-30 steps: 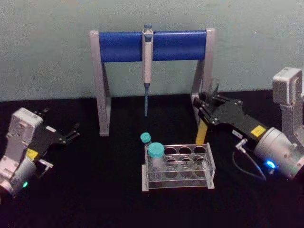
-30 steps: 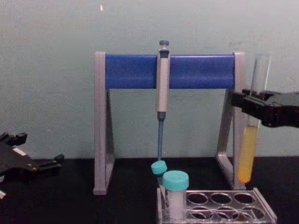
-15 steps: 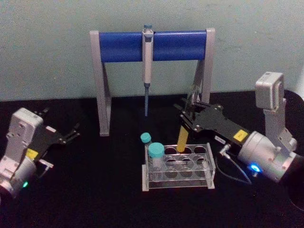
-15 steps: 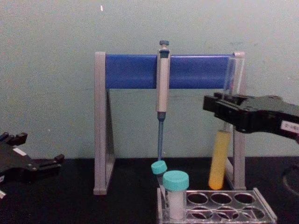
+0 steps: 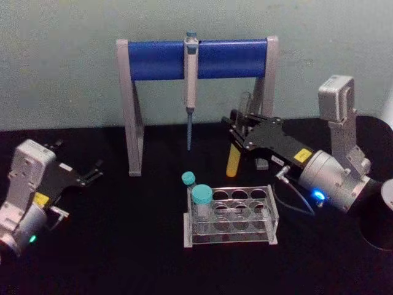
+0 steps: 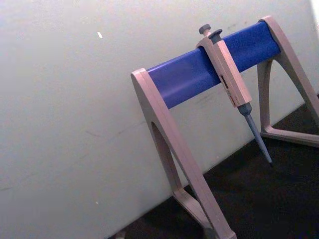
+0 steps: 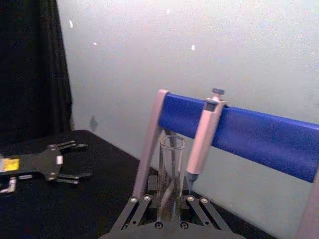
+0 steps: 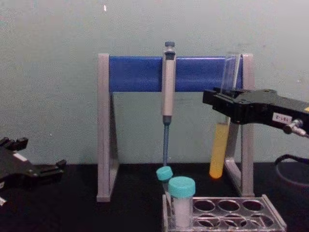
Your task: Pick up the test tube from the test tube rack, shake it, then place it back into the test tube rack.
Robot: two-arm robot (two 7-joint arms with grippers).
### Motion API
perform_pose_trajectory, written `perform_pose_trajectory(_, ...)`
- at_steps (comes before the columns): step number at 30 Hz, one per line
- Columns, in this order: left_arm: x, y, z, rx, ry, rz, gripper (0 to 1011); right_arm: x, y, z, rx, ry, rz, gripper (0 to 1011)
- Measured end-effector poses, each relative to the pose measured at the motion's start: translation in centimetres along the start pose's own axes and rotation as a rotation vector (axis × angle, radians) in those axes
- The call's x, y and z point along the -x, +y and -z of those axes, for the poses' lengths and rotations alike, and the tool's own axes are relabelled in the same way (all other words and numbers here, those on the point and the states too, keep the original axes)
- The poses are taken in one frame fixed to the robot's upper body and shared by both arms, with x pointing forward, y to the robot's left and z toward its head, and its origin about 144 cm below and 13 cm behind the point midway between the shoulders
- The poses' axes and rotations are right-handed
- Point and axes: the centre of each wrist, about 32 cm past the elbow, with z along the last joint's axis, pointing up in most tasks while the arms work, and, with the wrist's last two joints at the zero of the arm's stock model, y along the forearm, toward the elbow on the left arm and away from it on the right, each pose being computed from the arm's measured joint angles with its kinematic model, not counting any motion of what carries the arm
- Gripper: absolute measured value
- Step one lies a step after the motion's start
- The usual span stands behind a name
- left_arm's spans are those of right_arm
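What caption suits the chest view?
Right gripper holds the test tube, tilted, in the air clear of the test tube rack; left gripper rests open at far left.

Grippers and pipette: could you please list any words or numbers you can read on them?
Right gripper, yellow sticker: too blurred to read.
Right gripper, white sticker: too blurred to read.
Left gripper, yellow sticker: too blurred to read.
Pipette, dark mark: too small to read.

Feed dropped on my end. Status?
Right pincer shut on the tube, mid-air. Tube tilted, bottom above the rack, out of its holes. Left pincer open, parked far left. Pipette stand behind the tube.
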Motion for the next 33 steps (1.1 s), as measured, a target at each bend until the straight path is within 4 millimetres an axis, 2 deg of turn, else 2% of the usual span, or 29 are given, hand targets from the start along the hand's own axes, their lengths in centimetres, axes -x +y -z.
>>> perform_pose_trajectory(8,0.0,0.0,0.0,0.0,0.0,0.0,1010,-0.6,-0.1,0.1,0.005,-0.003,0.035,237)
perform_pose_trajectory(33,0.0,0.0,0.0,0.0,0.0,0.0,1010,-0.52,-0.25,0.0,0.001,-0.002,0.045,237)
